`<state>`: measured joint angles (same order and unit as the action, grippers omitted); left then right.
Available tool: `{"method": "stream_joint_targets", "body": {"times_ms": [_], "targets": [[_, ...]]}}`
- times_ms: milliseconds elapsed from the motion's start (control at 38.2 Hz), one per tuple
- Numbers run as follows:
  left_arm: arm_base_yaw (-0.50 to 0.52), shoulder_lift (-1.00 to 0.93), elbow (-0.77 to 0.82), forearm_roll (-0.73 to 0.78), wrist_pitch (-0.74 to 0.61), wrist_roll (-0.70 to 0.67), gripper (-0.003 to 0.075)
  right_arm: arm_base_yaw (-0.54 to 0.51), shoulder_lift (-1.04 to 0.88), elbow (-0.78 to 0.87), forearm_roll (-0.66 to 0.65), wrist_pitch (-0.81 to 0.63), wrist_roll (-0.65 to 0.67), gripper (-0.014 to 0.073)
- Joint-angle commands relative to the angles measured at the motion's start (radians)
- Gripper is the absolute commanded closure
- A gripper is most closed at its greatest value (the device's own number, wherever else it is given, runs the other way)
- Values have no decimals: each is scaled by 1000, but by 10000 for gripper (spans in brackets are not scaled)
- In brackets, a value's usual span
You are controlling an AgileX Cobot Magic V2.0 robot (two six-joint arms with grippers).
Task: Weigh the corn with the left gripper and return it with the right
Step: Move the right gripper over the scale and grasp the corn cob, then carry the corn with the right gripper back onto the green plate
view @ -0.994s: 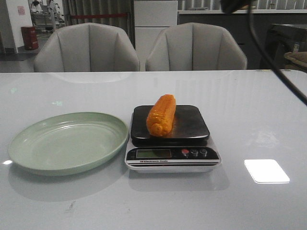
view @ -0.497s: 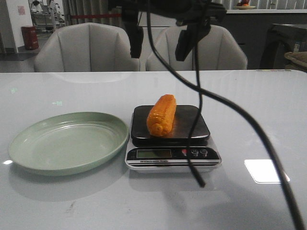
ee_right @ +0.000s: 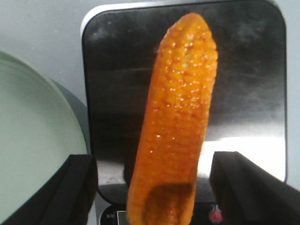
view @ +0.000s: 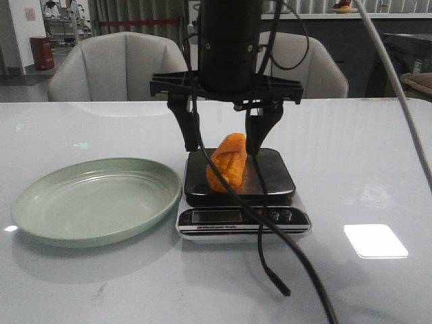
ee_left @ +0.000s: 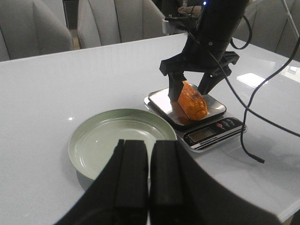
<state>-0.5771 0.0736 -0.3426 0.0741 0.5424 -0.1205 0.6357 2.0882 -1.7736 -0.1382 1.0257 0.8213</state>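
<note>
The orange-yellow corn [view: 228, 164] lies lengthwise on the black platform of a kitchen scale [view: 270, 177]. My right gripper [view: 224, 147] is open and straddles the cob from above, one finger [view: 187, 128] on each side with a gap to the cob. In the right wrist view the corn [ee_right: 180, 117] runs between the spread fingers of the right gripper [ee_right: 157, 187]. My left gripper [ee_left: 149, 145] is shut and empty, held back over the near side of the pale green plate [ee_left: 117, 140]. From there the corn [ee_left: 192, 99] and the right gripper [ee_left: 190, 93] show further off.
The empty plate [view: 88, 202] sits left of the scale, close to it. A black cable [view: 270, 270] hangs from the right arm in front of the scale's display. Two grey chairs [view: 121, 67] stand behind the table.
My right arm has come down from above into the front view until its open fingers stand on either side of the corn. The corn, scale and plate have not moved.
</note>
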Motion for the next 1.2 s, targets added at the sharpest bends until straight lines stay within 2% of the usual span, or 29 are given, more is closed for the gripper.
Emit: {"method": "stream_joint_targets", "body": {"times_ms": [0, 105, 183, 236, 340, 393, 445, 680, 916, 1178], "targets": [[1, 11, -25, 4, -80, 1, 596, -3, -38, -34, -3, -4, 2, 0], [1, 11, -25, 4, -80, 1, 596, -3, -24, -34, 8, 3, 0, 13], [1, 11, -25, 4, -80, 1, 596, -4, -14, -34, 32, 6, -30, 83], [1, 11, -25, 4, -80, 1, 596, -4, -10, -34, 38, 10, -46, 172], [1, 11, -25, 4, -80, 1, 596, -4, -8, -34, 39, 16, -47, 412], [1, 11, -25, 4, -80, 1, 596, -4, -9, -48, 39, 19, -47, 471], [1, 11, -25, 4, -80, 1, 596, 1, -11, -68, 41, 19, -47, 448], [1, 11, -25, 4, -80, 1, 596, 75, -17, -169, 49, -25, -49, 449], [1, 11, -25, 4, -80, 1, 596, 145, 20, -172, 105, -175, -49, 449], [1, 11, -25, 4, -80, 1, 596, 192, 94, -172, 124, -191, -49, 435]]}}
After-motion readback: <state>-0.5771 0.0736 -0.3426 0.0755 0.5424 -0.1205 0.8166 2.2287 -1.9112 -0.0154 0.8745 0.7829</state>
